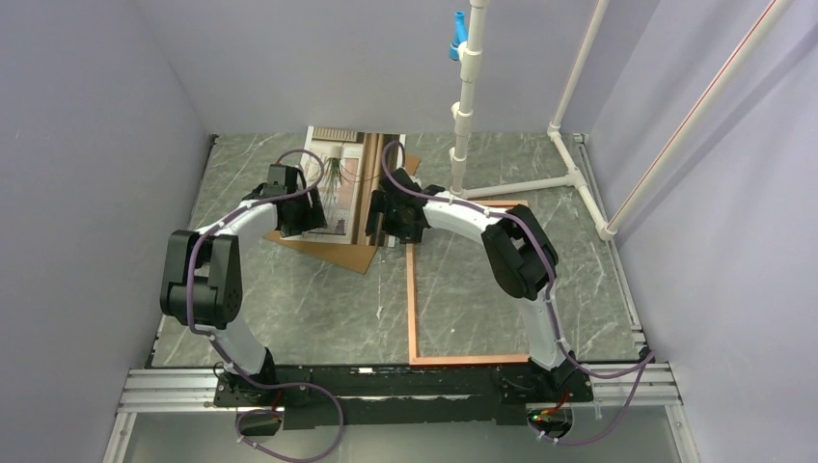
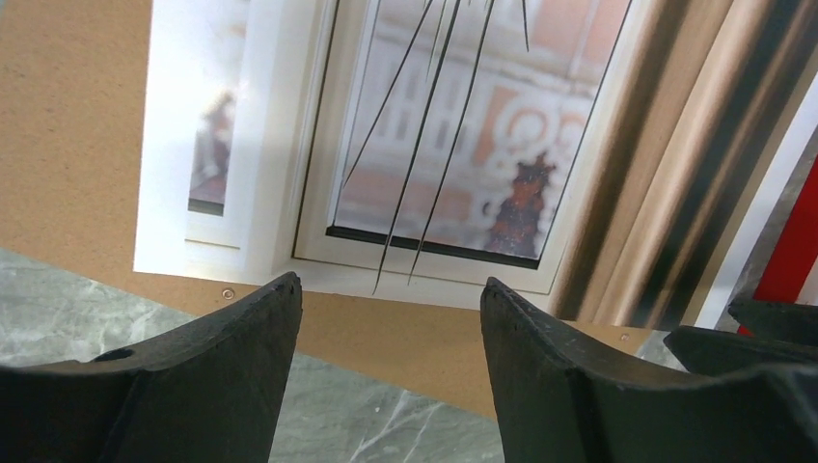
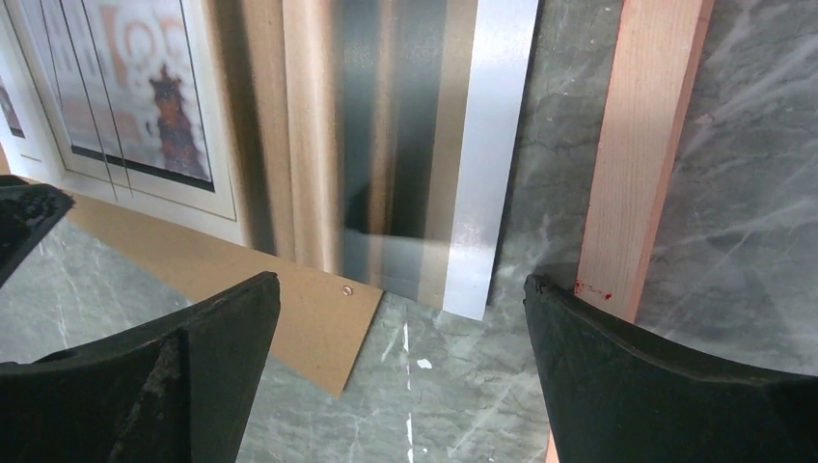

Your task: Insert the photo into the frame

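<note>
The photo (image 1: 340,178) lies picture side up at the back of the table, resting on a brown backing board (image 1: 333,249). The frame (image 1: 413,309) lies flat to its right, copper-orange back up, and looks empty inside. My left gripper (image 1: 307,220) hovers over the photo's near left part. In the left wrist view it (image 2: 391,289) is open above the board's edge, just short of the photo (image 2: 463,145). My right gripper (image 1: 391,231) is open at the photo's near right corner. Its wrist view shows the gripper (image 3: 400,285) between photo (image 3: 289,116) and frame (image 3: 646,145), holding nothing.
A white pipe stand (image 1: 463,116) with a blue piece (image 1: 457,34) rises behind the frame, its feet spreading to the back right. Grey walls close in the marbled table (image 1: 251,318) on three sides. The backing board (image 3: 289,299) sticks out past the photo's near edge.
</note>
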You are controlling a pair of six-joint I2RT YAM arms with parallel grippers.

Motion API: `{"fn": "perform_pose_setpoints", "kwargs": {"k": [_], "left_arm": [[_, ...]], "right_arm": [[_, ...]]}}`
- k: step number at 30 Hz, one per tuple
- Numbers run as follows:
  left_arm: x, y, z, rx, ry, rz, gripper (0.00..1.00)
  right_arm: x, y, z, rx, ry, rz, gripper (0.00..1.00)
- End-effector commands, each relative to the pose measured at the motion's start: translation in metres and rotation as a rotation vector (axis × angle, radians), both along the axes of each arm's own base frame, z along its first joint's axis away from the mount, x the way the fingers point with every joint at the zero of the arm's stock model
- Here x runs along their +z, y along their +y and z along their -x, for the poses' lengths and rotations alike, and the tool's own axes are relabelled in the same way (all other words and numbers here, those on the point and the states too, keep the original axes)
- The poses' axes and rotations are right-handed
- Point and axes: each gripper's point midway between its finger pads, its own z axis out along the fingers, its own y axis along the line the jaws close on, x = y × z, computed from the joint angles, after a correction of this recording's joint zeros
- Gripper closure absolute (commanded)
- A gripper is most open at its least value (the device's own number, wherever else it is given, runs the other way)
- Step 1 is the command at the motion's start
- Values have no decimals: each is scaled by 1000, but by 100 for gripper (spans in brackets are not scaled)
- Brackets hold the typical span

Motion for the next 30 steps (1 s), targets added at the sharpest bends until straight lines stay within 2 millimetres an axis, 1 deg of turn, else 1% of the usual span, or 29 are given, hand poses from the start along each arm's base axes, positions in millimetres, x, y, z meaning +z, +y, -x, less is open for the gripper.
{"fn": "perform_pose_setpoints", "kwargs": {"k": [1,3,4,7,12,13,15,21,22,27,30], "left_arm": [[6,-5,-7,-31,-1,15,29],[3,-5,-6,-32,13,15,29],[1,-5,-6,-32,21,13,30],[-5,-5,-5,-32,45,16,31],[-14,-9,-3,-39,69,39,34],[-15,-9,-3,-41,67,42,34],[-16,-10,-2,-42,69,46,35],[-17,-11,-2,-51,71,51,36],[-17,-11,-3,-52,70,53,36],[-21,-13,-2,-58,75,58,37],[-23,-13,-1,-60,80,58,37]], "right_arm": [[4,-2,-2,-24,9,-34,0],[0,5,-1,-18,31,-86,0],[-3,5,0,-29,44,-107,0],[-6,5,1,-64,68,-203,0],[-3,-1,1,-143,66,-374,4],[1,-1,0,-148,54,-402,5],[5,2,-1,-151,40,-447,6],[7,14,0,-126,52,-553,12],[7,15,1,-129,51,-568,14],[15,18,3,-121,28,-640,33],[17,22,1,-111,20,-687,51]]}}
